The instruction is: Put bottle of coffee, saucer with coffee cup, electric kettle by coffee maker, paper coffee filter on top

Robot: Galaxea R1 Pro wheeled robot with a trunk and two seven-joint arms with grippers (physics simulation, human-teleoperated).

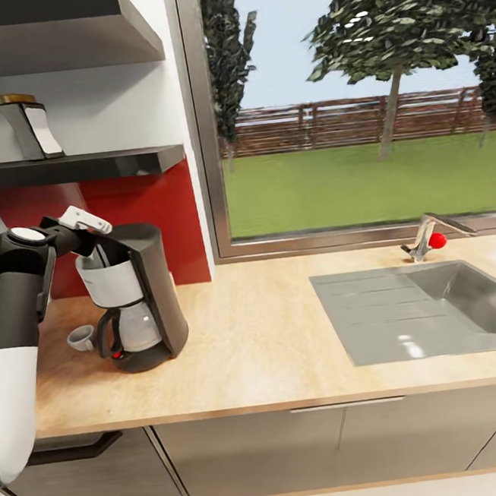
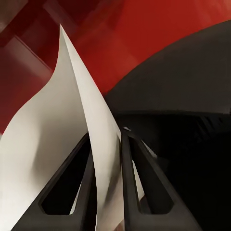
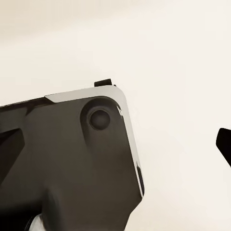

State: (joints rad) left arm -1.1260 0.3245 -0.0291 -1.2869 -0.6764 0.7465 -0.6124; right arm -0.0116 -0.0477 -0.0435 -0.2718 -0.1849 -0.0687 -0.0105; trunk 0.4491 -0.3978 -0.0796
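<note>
One coffee maker [image 1: 135,298] stands on the kitchen countertop [image 1: 266,345] in the head view, black-bodied with a silver-white front panel and a glass carafe below. One small greyish coffee cup [image 1: 82,338] sits on the wood-grain top just beside it, on its left. One bottle of coffee [image 1: 31,127], dark with a gold cap and a white label, stands on the kitchen shelf [image 1: 109,165], a thin black slab against the white wall. One steel sink [image 1: 430,309] is set into the counter to the right, with one faucet [image 1: 429,238] carrying a red knob. The left gripper [image 1: 85,219] hovers over the top of the machine, carrying something white.

One paper coffee filter [image 2: 57,154] shows in the left wrist view, a thin white sheet curving to a point, pinched between two dark fingers [image 2: 127,183] clamped on it. Behind lie a red wall panel and the machine's dark rounded top.

One dark, rounded-cornered robot part with a silver edge shows in the right wrist view against a pale cream surface; I cannot tell whether the right gripper is clenched or released.
</note>
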